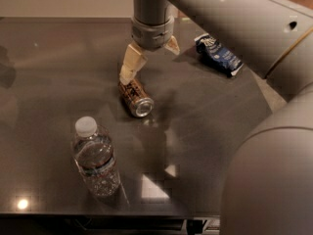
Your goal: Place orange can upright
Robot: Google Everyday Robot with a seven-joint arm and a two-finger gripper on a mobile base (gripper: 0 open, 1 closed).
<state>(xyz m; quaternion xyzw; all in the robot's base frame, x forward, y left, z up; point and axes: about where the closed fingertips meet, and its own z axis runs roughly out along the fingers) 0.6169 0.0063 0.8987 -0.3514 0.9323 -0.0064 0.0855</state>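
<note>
The small orange-brown metal drink can (135, 97) lies on its side near the middle of the dark shiny table (54, 82). One silver end points to the front. The robot's gripper (149, 64) hangs just over the can's far end. Its two cream fingers (131, 65) are spread apart and hold nothing. One fingertip is right at the can, but I cannot tell if it touches. A clear plastic water bottle with a white cap (96, 160) stands in front of the can. A crinkly blue bag (218, 55) lies at the back right.

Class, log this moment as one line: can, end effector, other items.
can: on its side, not gripped | end effector: open, at its far end | bottle: upright | blue packet: far right
</note>
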